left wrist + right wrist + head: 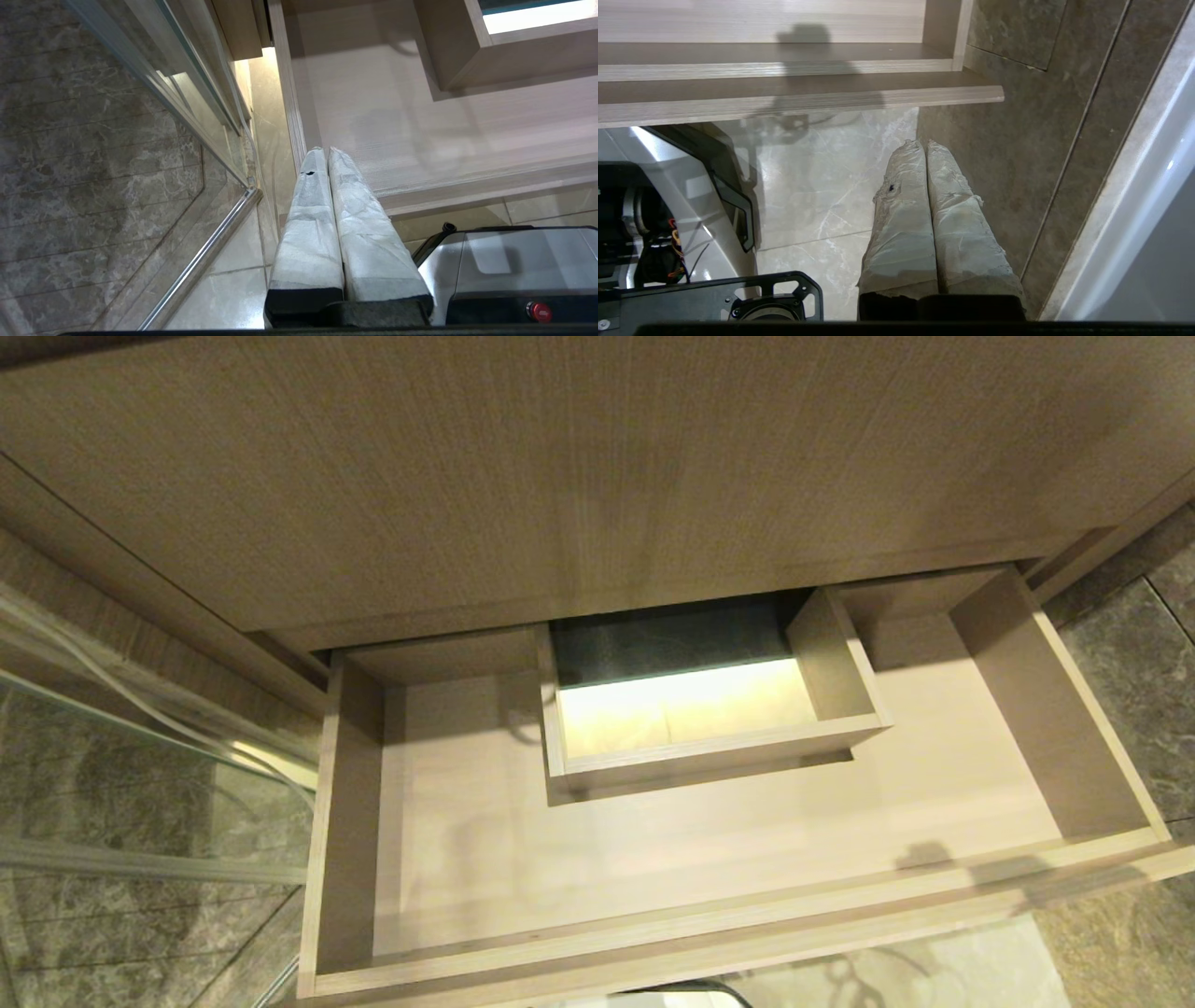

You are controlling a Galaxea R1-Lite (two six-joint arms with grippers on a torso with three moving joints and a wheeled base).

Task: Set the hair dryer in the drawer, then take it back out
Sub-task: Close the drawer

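Observation:
The drawer stands pulled out below me, wide, shallow and light-brown. Nothing lies on its bare floor, and a boxed cut-out sits at its back middle. The hair dryer is out of view in every frame. My left gripper is shut and empty, hanging just outside the drawer's left front corner. On the other side, my right gripper is shut and empty, low over the floor tiles below the drawer's right front corner. Neither gripper shows in the head view.
A tall wood-grain panel rises above the drawer. A glass partition with a metal rail stands to the left. A dark marble wall closes the right side. My own base sits under the drawer front.

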